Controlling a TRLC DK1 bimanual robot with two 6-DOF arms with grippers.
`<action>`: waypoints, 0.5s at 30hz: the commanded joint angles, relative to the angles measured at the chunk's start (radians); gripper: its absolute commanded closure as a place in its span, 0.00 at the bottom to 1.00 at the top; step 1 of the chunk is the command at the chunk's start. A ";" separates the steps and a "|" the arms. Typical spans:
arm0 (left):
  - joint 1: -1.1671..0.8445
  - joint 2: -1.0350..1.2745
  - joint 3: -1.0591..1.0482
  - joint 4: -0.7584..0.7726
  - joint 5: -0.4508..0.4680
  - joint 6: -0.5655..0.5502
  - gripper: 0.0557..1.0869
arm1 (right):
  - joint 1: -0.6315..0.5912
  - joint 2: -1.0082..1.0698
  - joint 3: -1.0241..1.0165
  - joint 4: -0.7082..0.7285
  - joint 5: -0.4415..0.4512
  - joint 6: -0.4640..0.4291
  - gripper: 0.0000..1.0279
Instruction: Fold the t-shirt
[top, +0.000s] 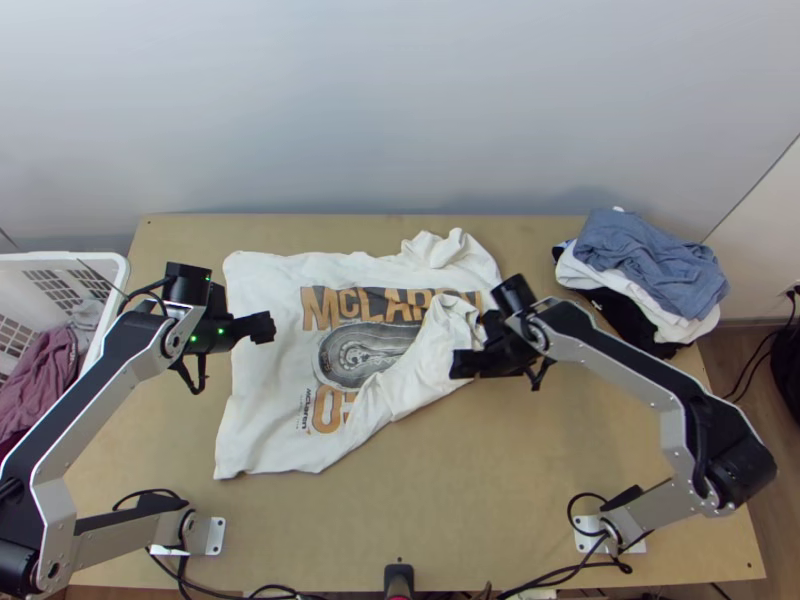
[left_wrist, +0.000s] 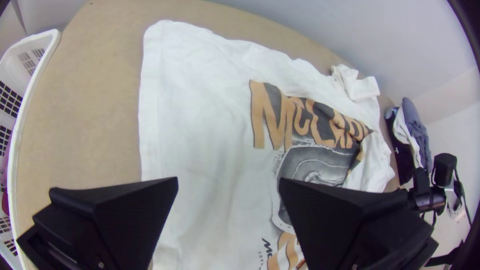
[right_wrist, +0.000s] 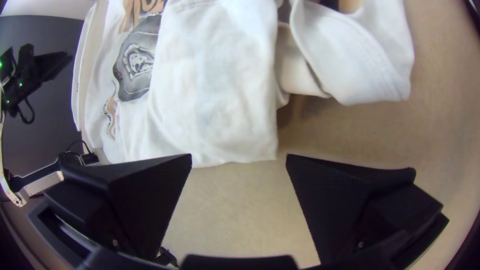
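Centrally, we are looking down at an off-white t-shirt (top: 255, 400) that is lying on a light wooden table (top: 480, 480). Its left part is lying spread, with a few soft wrinkles, and its front is showing tan lettering (top: 320, 308) above a grey graphic (top: 360, 352). On the right we are seeing a flap (top: 425, 365) of the cloth lying folded over part of the print, so that the near edge is running at a slant. A bunched end (top: 435, 248) is sticking up at the far right corner.

In the top view we are finding the left gripper (top: 266, 327) above the spread left part of the shirt. In its wrist view, the left gripper (left_wrist: 228, 181) is holding its jaws wide apart, and we are seeing cloth below, through the gap.

We are finding the right gripper (top: 457, 364) at the flap's near side, in the top view. In its wrist view, the right gripper (right_wrist: 239, 157) is also keeping its jaws wide apart, and the cloth's edge is lying just beyond the fingertips; whether they are touching it, we cannot tell.

Around the shirt, we are noticing a white basket (top: 123, 275) at the table's left side, holding mauve clothing (top: 45, 380), and a pile of clothes (top: 650, 255) in blue-grey, white and black that is resting at the far right corner.
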 joint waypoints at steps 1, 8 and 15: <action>0.000 -0.005 0.001 -0.001 -0.001 -0.003 0.05 | 0.039 0.041 -0.009 0.054 0.014 -0.007 0.39; 0.011 -0.027 -0.005 -0.006 -0.001 -0.003 0.05 | 0.034 -0.016 -0.022 0.067 0.039 -0.067 0.97; 0.009 -0.044 -0.013 -0.009 -0.001 -0.009 0.05 | 0.025 -0.152 -0.054 -0.025 0.040 -0.070 0.97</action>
